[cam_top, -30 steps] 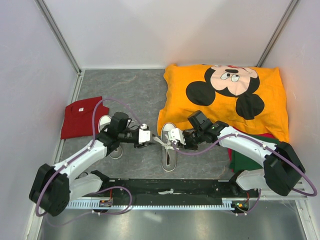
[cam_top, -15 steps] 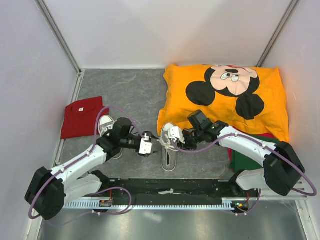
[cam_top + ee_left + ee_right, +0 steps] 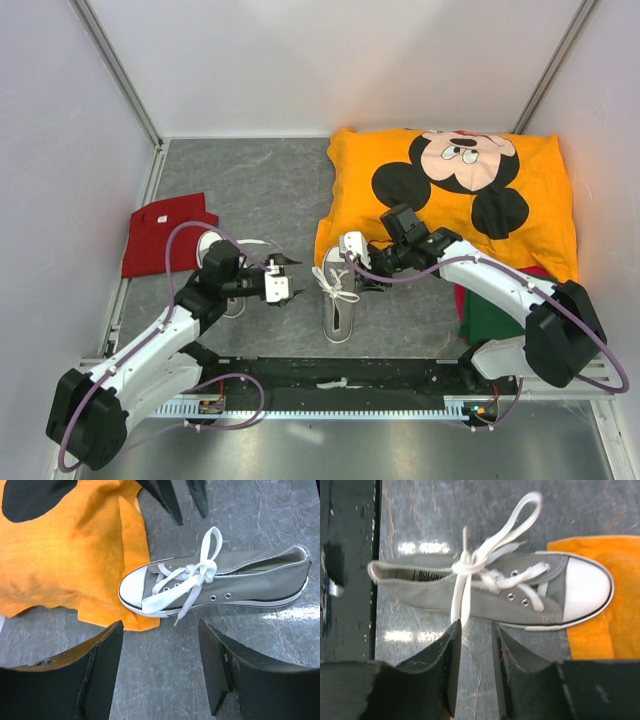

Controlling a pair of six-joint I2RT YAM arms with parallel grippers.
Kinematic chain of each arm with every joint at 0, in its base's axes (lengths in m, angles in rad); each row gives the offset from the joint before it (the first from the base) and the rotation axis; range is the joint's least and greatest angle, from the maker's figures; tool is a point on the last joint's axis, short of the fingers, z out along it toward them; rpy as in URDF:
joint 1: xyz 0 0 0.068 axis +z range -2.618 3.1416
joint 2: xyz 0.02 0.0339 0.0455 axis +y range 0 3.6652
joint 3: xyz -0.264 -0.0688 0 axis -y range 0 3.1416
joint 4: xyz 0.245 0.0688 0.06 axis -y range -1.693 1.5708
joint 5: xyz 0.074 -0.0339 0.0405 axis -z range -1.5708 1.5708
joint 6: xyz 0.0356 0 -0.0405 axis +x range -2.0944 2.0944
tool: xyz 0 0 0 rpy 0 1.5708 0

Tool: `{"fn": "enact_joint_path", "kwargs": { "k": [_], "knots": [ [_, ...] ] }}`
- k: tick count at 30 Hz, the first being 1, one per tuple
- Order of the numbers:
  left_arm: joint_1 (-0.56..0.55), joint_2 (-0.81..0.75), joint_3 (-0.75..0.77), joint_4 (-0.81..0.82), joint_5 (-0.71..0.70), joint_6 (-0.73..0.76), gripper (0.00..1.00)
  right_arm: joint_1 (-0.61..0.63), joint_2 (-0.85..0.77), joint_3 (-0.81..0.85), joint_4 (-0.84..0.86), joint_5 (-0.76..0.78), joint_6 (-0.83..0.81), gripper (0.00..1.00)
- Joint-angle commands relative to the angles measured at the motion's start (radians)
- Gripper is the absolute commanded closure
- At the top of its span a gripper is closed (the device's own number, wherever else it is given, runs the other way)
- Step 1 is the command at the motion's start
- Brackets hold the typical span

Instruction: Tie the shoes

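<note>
Left gripper [image 3: 161, 630] and right gripper [image 3: 476, 630] flank a grey shoe [image 3: 250, 577], both empty.
Its toe cap rests on the orange pillow's [image 3: 65, 555] edge, white laces [image 3: 200, 572] in a bow; left jaws gape wide, right jaws barely parted (second shoe [image 3: 208, 243] partly under the left arm).

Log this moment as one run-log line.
shoe: grey canvas sneaker with white toe cap, white laces knotted, two loops showing | left gripper: open, empty | right gripper: open, empty
</note>
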Motion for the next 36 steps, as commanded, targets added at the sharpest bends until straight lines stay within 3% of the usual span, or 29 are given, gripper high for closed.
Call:
{"fn": "enact_joint_path", "kwargs": {
  "k": [1,9,27,36],
  "knots": [
    [0.008,-0.034,-0.011,0.002,0.112,0.01,0.33,-0.007,0.065,0.087,0.018,-0.107,0.073,0.65],
    [-0.034,0.115,0.08,-0.095,0.166,0.096,0.38,-0.007,0.15,0.123,0.035,-0.142,0.102,0.65],
    [-0.147,0.256,0.086,0.07,0.1,0.094,0.45,0.019,0.209,0.128,0.035,-0.171,0.111,0.65],
    [-0.157,0.316,0.118,0.087,0.099,0.124,0.57,0.024,0.222,0.13,0.035,-0.159,0.105,0.7]
  ]
}}
